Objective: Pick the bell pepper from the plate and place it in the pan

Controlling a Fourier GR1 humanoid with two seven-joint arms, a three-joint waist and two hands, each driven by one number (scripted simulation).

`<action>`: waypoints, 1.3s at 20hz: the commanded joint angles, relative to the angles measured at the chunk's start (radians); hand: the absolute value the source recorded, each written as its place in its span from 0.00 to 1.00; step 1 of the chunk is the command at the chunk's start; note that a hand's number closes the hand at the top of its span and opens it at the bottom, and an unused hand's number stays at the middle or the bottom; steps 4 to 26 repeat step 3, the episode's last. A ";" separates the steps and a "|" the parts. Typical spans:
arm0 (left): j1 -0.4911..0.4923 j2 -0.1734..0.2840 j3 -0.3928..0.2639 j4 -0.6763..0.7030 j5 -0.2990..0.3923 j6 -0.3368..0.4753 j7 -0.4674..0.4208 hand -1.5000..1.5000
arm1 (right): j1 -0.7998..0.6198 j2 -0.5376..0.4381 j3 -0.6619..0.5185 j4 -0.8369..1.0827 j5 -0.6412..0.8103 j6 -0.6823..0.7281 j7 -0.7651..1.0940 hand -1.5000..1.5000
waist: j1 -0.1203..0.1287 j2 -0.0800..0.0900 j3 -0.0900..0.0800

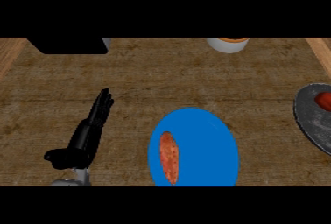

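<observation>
You have one brown counter (pixel 194 78) filling the view, and on it, largest first, one blue plate (pixel 207 144) lying well to the right of the fingers (pixel 102 105) of the left hand (pixel 84 140). Next comes one grey pan (pixel 310 122), farther right again, cut by the view's right edge. One black block (pixel 71 45) sits up and just left of the fingertips, at the far edge. The left hand is the only hand you can see — its fingers are straight and together, pointing away over the counter, holding nothing. One orange-red, elongated item (pixel 169 157) lies on the plate's left part. One red piece (pixel 324 100) rests in the pan — probably the bell pepper, though only a part shows. One white cup (pixel 227 44) stands far up-right of the fingers.
</observation>
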 commanded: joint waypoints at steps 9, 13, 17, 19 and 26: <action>0.081 -0.021 -0.058 -0.085 -0.013 0.009 0.013 0.50 | 0.051 0.002 -0.003 -0.010 0.049 -0.067 -0.075 0.00 | 0.002 0.000 0.001; 0.081 -0.021 -0.058 -0.085 -0.013 0.009 0.013 0.50 | 0.051 0.002 -0.003 -0.010 0.049 -0.067 -0.075 0.00 | 0.002 0.000 0.001; 0.081 -0.021 -0.058 -0.085 -0.013 0.009 0.013 0.50 | 0.051 0.002 -0.003 -0.010 0.049 -0.067 -0.075 0.00 | 0.002 0.000 0.001; 0.081 -0.021 -0.058 -0.085 -0.013 0.009 0.013 0.50 | 0.051 0.002 -0.003 -0.010 0.049 -0.067 -0.075 0.00 | 0.002 0.000 0.001; 0.081 -0.021 -0.058 -0.085 -0.013 0.009 0.013 0.50 | 0.051 0.002 -0.003 -0.010 0.049 -0.067 -0.075 0.00 | 0.002 0.000 0.001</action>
